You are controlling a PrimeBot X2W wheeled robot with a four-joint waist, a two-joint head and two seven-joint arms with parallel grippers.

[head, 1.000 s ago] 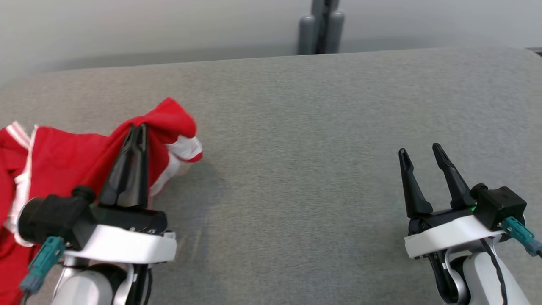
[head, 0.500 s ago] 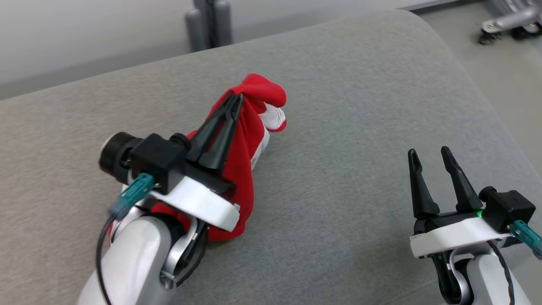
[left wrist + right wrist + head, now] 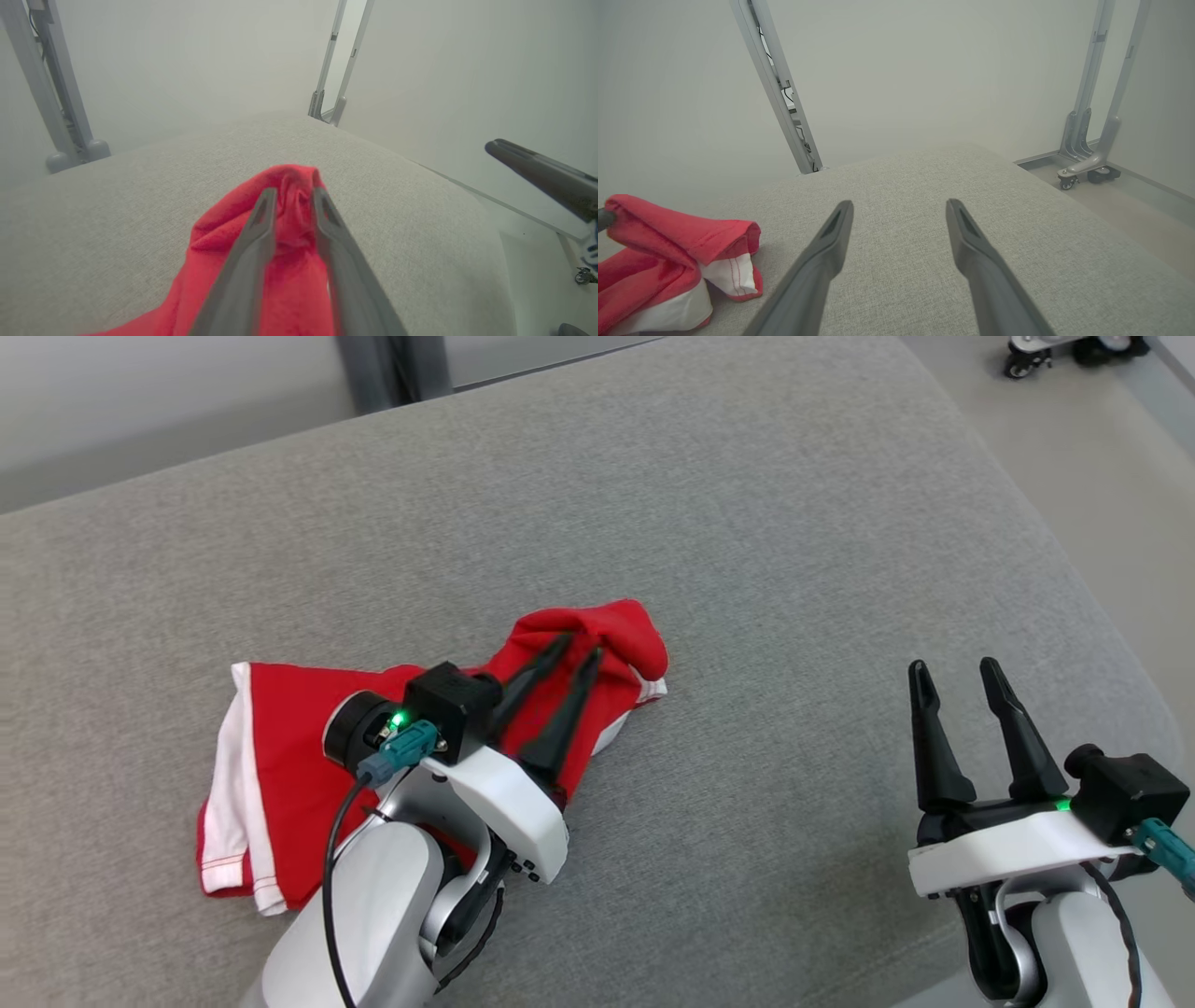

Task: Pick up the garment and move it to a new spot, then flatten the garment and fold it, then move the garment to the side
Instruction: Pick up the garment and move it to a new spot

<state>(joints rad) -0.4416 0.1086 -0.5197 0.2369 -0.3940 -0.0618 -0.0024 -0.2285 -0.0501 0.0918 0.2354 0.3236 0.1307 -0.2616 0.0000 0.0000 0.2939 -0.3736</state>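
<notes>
The garment (image 3: 280,747) is red with white trim and lies crumpled on the grey padded table (image 3: 766,523), left of centre. My left gripper (image 3: 581,649) is over its right end, which stands up as a raised fold. The fingers are parted a little and open, with that fold between their tips. In the left wrist view the garment (image 3: 212,242) bunches up between the left gripper (image 3: 294,193). My right gripper (image 3: 952,670) stands open over bare table at the lower right, well clear of the cloth. The right wrist view has the garment (image 3: 658,233) at its far left and the right gripper (image 3: 900,205) holding nothing.
The table's rounded right edge (image 3: 1111,644) drops to a pale floor, where a wheeled frame base (image 3: 1064,350) stands. A grey post (image 3: 392,364) rises behind the table's far edge. Bare grey surface lies between the two grippers.
The head camera has turned. The left gripper has brought the garment down onto the table and its fingers have parted from shut. The right gripper has stayed open.
</notes>
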